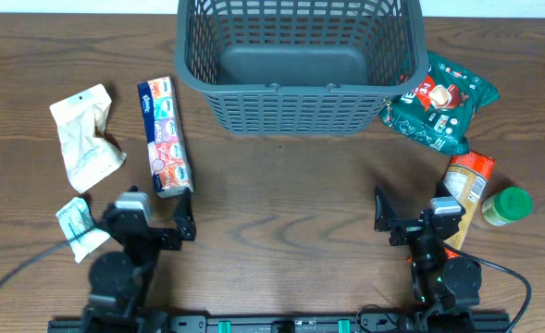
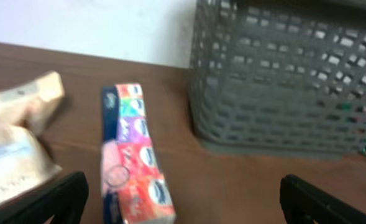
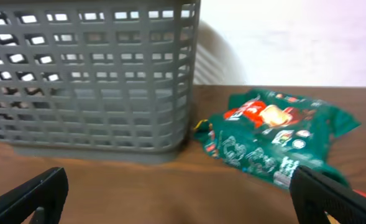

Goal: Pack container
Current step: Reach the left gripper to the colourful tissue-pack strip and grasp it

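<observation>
View of my workspace at the outset of packing. The container (image 1: 295,113) stands at the far middle of the table (image 1: 281,185), upright, and its solid bottom shows bare from overhead, so I judge that nothing is packed yet and the whole task is left. Six items lie outside it. To the left: a long multicoloured tissue pack (image 1: 164,137), near the container's left wall but apart from it; a crumpled beige packet (image 1: 85,137) further left; and a small white-and-green sachet (image 1: 78,227) at the near left. To the right: a green snack bag (image 1: 441,104), which seems to touch the container's near right corner; an orange-labelled packet (image 1: 466,185) nearer to me; and a green-lidded jar (image 1: 506,205) just beside it. My left gripper (image 1: 156,215) rests at the near left with its jaws spread wide and nothing between them, the near end of the tissue pack just ahead of it. My right gripper (image 1: 413,215) sits at the near right, likewise wide and empty, with the orange-labelled packet close on its right. Nothing blocks the container's open top. I judge the high lattice walls the main hindrance, since each item must be lifted over the thick rim, and the snack bag against the corner may drag on the wall.
</observation>
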You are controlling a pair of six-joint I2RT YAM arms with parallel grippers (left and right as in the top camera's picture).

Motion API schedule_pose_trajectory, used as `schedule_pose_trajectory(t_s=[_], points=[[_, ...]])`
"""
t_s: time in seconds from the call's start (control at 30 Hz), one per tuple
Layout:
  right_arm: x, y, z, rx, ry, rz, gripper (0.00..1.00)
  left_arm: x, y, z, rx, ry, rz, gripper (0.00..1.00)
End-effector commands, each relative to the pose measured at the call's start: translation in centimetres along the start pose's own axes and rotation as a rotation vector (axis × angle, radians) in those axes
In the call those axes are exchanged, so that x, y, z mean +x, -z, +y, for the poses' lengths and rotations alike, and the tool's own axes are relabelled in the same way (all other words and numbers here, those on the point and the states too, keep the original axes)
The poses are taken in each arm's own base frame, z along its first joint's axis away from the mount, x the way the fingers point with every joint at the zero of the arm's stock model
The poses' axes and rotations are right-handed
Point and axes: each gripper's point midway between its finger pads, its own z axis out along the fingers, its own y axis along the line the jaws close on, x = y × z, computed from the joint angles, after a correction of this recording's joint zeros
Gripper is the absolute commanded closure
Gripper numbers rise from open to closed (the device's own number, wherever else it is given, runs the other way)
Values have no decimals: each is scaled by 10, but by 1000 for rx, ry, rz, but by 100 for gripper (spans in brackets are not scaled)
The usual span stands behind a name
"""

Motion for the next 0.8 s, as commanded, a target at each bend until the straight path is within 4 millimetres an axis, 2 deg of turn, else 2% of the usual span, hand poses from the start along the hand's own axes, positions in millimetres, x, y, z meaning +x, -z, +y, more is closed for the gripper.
schedule_pose_trajectory(t_s=[0.0,0.17,0.27,0.37,0.47,0.6,0.77], points=[[4,0,6,-40,-76,13,1,-59,7,-2,-55,-8,-17,2],[7,0,7,-46,-79,27,1,-95,-15,-3,-142,-26,208,1],[12,-2,7,-45,-81,50,1,-105,-31,-6,-175,-34,382,1],[21,-4,10,-62,-85,95,1,-103,-43,-6,-213,-47,576,1],[29,-4,18,-106,-90,132,1,-93,-53,-3,-238,-60,690,2],[37,-5,24,-141,-98,169,1,-85,-69,4,-261,-49,725,2],[38,-5,26,-151,-120,177,1,-77,-85,22,-310,-16,747,1]])
